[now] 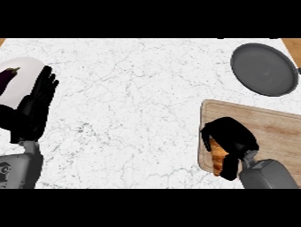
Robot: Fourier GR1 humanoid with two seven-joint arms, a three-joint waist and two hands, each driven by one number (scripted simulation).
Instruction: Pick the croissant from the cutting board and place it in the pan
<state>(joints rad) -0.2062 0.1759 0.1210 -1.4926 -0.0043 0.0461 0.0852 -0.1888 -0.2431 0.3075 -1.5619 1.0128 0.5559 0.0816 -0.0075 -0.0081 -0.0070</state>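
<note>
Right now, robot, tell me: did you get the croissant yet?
Right hand curled round croissant, at the cutting board. Left hand open, resting. Pan empty, path clear.

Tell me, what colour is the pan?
Dark grey, seen in the head view: the pan.

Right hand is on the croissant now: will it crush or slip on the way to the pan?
Probably light, and likely fragile: the right hand curls round the croissant, hiding most of it. Its crust looks dry and flaky, so slipping seems unlikely, though crumbs may shed. The pan sits just beyond the board.
</note>
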